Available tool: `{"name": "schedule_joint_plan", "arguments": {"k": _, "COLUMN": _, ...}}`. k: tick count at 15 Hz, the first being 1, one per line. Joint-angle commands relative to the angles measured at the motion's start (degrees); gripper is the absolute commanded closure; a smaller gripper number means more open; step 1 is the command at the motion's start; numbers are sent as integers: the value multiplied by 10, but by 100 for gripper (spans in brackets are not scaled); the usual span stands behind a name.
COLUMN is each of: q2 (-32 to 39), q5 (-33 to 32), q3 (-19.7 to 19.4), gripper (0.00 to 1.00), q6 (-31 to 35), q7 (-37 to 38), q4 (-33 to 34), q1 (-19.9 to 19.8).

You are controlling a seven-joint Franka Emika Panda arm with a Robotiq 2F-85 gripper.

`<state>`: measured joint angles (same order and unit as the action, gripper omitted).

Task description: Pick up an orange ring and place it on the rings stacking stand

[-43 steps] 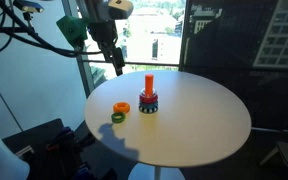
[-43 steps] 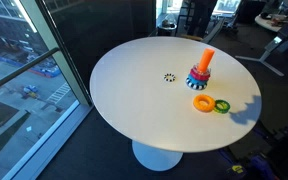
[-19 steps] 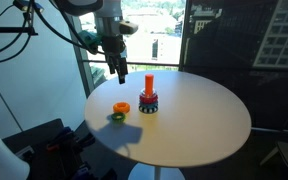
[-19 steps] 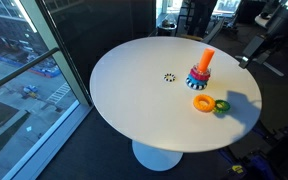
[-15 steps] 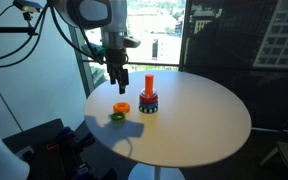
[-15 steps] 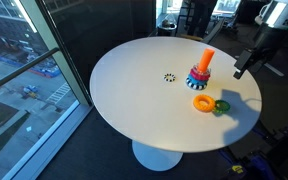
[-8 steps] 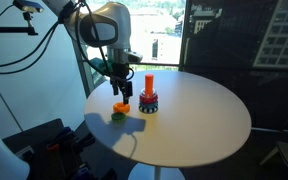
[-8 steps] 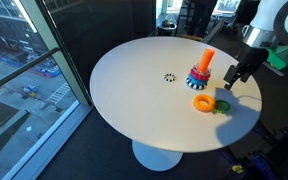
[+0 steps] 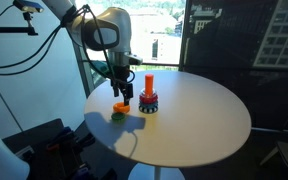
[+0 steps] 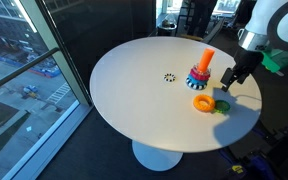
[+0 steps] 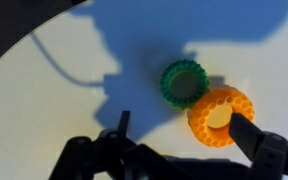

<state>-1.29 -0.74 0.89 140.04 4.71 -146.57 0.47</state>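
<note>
The hand (image 9: 125, 97) hangs low over the tabletop (image 9: 199, 125), its fingers spread wide and gripping nothing. In the wrist view one dark finger (image 11: 252, 137) overlaps the orange ring (image 11: 221, 115) at the ring's 4 o'clock edge, while the opposite finger stands well off toward 9 o'clock, over bare tabletop (image 11: 44, 100). The green ring (image 11: 183, 83) lies flat at 10 o'clock of the orange ring, touching it.

In the first exterior view the orange ring (image 9: 120, 107) lies flat near the rings stacking stand (image 9: 148, 95), at about 8 o'clock from it in that view, with the green ring (image 9: 116, 117) just beside it. The stand's orange-red peg rises upright above its stacked rings. From the opposite side the hand (image 10: 226, 85) sits at 3 o'clock of the stand (image 10: 201, 72), above the orange ring (image 10: 202, 102) and green ring (image 10: 221, 106).

Since the earliest frames the hand has come down from high above the tabletop's edge to just over the rings; in the last half second it dropped only slightly. Rings and stand have not moved.
</note>
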Motion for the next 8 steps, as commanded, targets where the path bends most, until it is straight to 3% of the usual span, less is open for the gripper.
{"name": "schedule_joint_plan", "arguments": {"k": 1, "q2": 14, "q5": -7, "q3": 4, "gripper": 0, "q6": 11, "q7": 14, "q4": 4, "q1": 5}}
{"name": "schedule_joint_plan", "arguments": {"k": 8, "q2": 63, "q5": -37, "q3": 6, "gripper": 0, "q6": 68, "q7": 37, "q4": 12, "q1": 17}}
